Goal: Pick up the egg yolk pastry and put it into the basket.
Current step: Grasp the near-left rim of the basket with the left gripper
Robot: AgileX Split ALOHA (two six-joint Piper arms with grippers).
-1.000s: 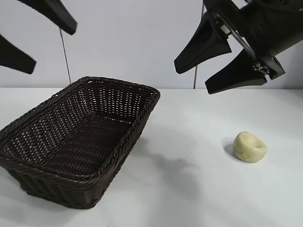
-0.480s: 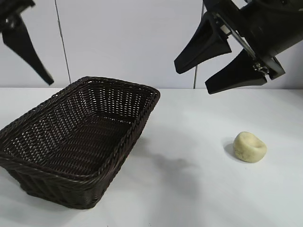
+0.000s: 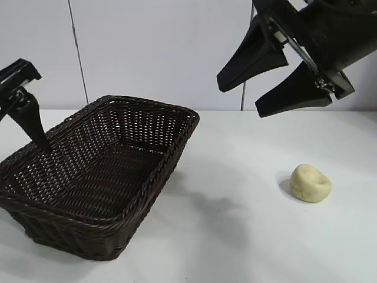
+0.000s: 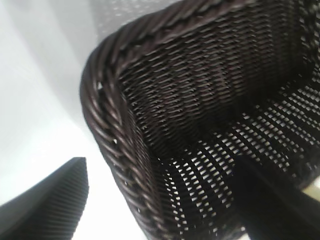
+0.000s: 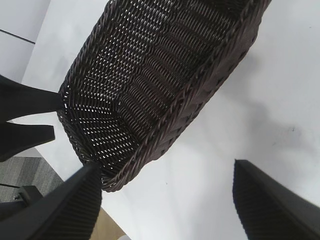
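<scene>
My right claw hangs high in the air over the white table. Its two black fingers are spread wide apart, and there is nothing between them. It is up above the egg yolk pastry and not touching it.

The egg yolk pastry is a small, pale yellow lump with a dent on top. It sits on the table by itself, on the right side, well apart from the basket.

The basket is big, dark brown and woven, with a braided rim. It sits on the left side of the table, and I see nothing inside it.

My left claw is down low at the left end of the basket. Its fingers are open too, and they hold nothing. From my left wrist I see the basket's rim run between them: one finger is outside the basket over the table, and the other finger is over the inside. From the outside camera, one finger tip points down at the basket's rim. I cannot tell if it touches.
</scene>
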